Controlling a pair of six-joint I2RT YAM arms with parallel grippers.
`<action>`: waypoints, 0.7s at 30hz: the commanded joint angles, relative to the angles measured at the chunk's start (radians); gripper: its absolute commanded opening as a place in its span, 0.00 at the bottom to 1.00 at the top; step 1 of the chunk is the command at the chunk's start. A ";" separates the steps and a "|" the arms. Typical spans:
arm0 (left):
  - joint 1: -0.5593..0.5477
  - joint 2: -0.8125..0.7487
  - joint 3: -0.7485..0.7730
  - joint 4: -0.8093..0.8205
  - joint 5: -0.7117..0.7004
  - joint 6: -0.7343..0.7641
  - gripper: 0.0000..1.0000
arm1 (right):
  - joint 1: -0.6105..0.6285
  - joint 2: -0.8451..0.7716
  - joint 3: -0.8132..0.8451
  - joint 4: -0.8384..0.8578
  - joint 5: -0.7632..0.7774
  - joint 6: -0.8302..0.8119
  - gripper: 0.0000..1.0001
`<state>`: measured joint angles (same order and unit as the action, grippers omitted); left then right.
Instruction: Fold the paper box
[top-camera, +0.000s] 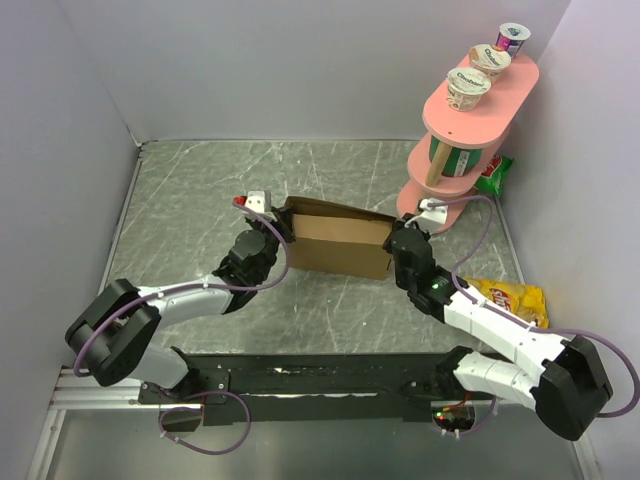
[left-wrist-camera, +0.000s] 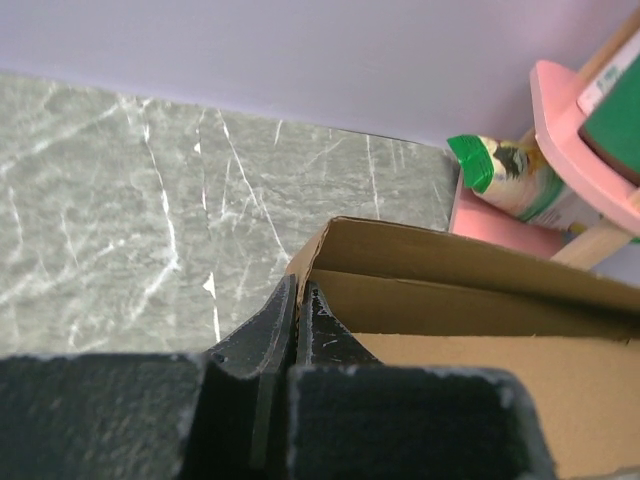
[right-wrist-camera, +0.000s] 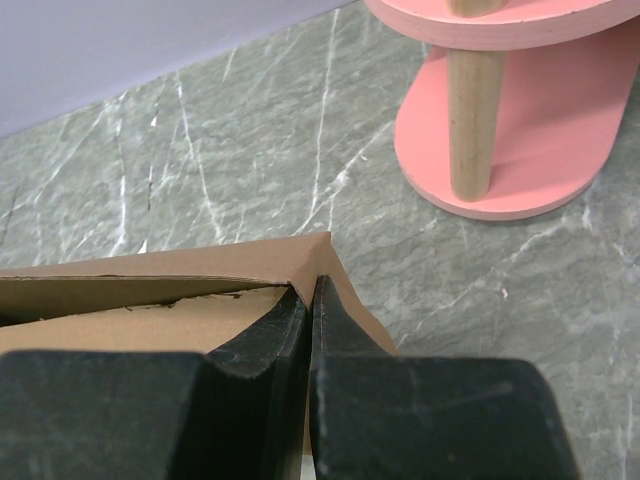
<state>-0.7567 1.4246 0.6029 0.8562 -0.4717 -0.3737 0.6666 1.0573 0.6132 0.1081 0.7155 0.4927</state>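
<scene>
Currently both pairs of jaws are pressing almost fully together, each pinching a thin cardboard wall. Left gripper (left-wrist-camera: 297, 300) is clamping the left end wall of the paper box (top-camera: 340, 245); right gripper (right-wrist-camera: 312, 300) is clamping the right end wall. One box, sitting between the two grippers on the marble table (top-camera: 190, 200).

Just beyond the right jaws, one pink tiered stand (top-camera: 470, 130) is standing close, crowding that side. Three yogurt cups (top-camera: 490, 60) are sitting on its top tier, one green-banded tub (top-camera: 455, 158) on the middle tier. One green packet (top-camera: 495, 175) is lying past the stand. One yellow snack bag (top-camera: 515, 300) is lying behind the right jaws, beside that arm.
</scene>
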 joint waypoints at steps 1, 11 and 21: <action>-0.090 0.091 -0.026 -0.431 0.168 -0.212 0.01 | 0.045 0.093 -0.056 -0.295 -0.123 0.066 0.00; -0.098 -0.021 0.040 -0.644 0.229 -0.107 0.31 | 0.044 0.020 -0.035 -0.357 -0.110 0.029 0.00; -0.081 -0.141 0.109 -0.848 0.272 0.019 0.70 | 0.045 0.010 -0.013 -0.374 -0.114 -0.009 0.00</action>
<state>-0.8021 1.2736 0.7353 0.3820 -0.3843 -0.3859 0.6849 1.0237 0.6418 -0.0002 0.7265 0.4782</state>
